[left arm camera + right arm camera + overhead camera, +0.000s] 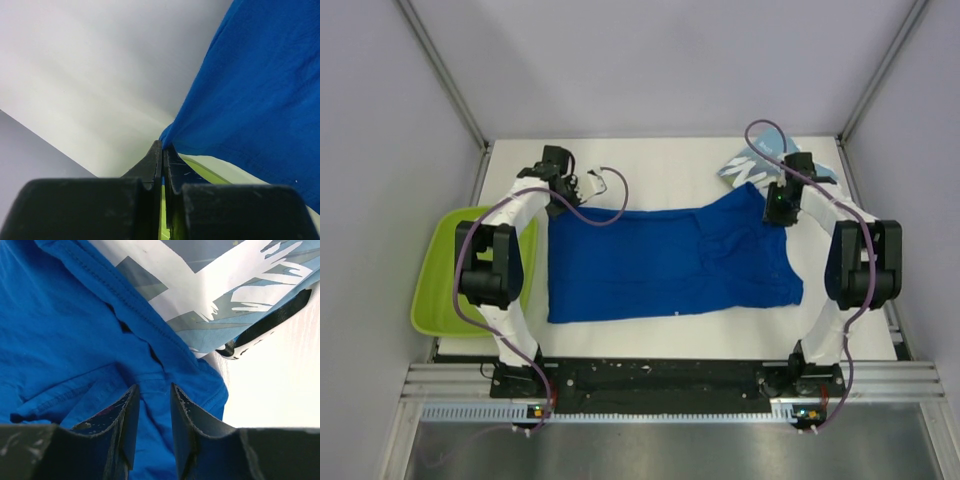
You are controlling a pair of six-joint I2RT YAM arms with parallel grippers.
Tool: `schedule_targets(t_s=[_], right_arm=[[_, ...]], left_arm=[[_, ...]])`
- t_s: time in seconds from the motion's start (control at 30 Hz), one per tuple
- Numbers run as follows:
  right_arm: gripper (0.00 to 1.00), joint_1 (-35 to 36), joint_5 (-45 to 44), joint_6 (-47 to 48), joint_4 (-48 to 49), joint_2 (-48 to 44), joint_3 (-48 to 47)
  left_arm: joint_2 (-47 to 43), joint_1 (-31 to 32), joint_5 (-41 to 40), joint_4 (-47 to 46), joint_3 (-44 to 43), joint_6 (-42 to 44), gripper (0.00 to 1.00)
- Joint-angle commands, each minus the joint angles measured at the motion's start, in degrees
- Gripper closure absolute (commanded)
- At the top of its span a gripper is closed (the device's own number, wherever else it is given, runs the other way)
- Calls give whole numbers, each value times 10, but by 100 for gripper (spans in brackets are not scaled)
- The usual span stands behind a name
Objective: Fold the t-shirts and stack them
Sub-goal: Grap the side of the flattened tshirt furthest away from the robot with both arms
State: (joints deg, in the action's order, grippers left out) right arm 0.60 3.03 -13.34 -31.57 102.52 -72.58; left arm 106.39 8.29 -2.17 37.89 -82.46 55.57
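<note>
The royal blue t-shirt (660, 265) lies spread out across the table. My left gripper (560, 195) is at its far left corner and is shut on that corner, seen in the left wrist view (164, 145) with the shirt (260, 90) hanging away to the right. My right gripper (778, 210) is over the shirt's far right part. In the right wrist view its fingers (152, 395) stand a little apart over a rumpled hem of the blue cloth (65, 330). The teal-blue t-shirt (745, 168) with white lettering lies folded at the back right, also in the right wrist view (215, 295).
A lime-green plastic tub (440, 290) sits on the table's left edge; its rim also shows in the left wrist view (210, 172). Grey walls close in the table at the back and on both sides. The arm bases stand on the rail at the near edge.
</note>
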Motion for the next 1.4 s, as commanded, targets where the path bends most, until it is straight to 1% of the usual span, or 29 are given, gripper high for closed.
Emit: schedule_targets(t_s=[0.0, 0.23, 0.4, 0.53, 0.7, 0.83, 0.87, 0.93, 1.03, 1.07, 1.37], right_arm=[[69, -4, -10, -7, 10, 19, -17], [76, -3, 14, -7, 18, 37, -18], [78, -4, 21, -8, 22, 44, -20], [82, -3, 34, -10, 22, 53, -25], [80, -3, 17, -12, 22, 55, -21], [82, -3, 7, -10, 22, 57, -18], [82, -19, 4, -10, 22, 58, -18], [86, -18, 2, -8, 22, 60, -19], [97, -20, 1, -5, 22, 63, -20], [100, -19, 2, -5, 22, 61, -21], [100, -20, 28, 0, 22, -8, -15]], left_arm=[[0, 0, 10, -11, 5, -4, 100], [-2, 0, 8, -12, 9, -4, 100], [0, 0, 7, -11, 7, -4, 100], [-2, 0, 7, -10, 3, -3, 100], [-3, 0, 6, -10, 4, -4, 100], [-3, 0, 8, -10, 4, -3, 100], [-3, 0, 8, -9, 3, -3, 100], [-1, 1, 8, -9, 2, -4, 100], [-1, 0, 8, -9, 2, -4, 100], [-1, 0, 7, -9, 2, -4, 100], [-1, 0, 6, -9, -3, -3, 100]])
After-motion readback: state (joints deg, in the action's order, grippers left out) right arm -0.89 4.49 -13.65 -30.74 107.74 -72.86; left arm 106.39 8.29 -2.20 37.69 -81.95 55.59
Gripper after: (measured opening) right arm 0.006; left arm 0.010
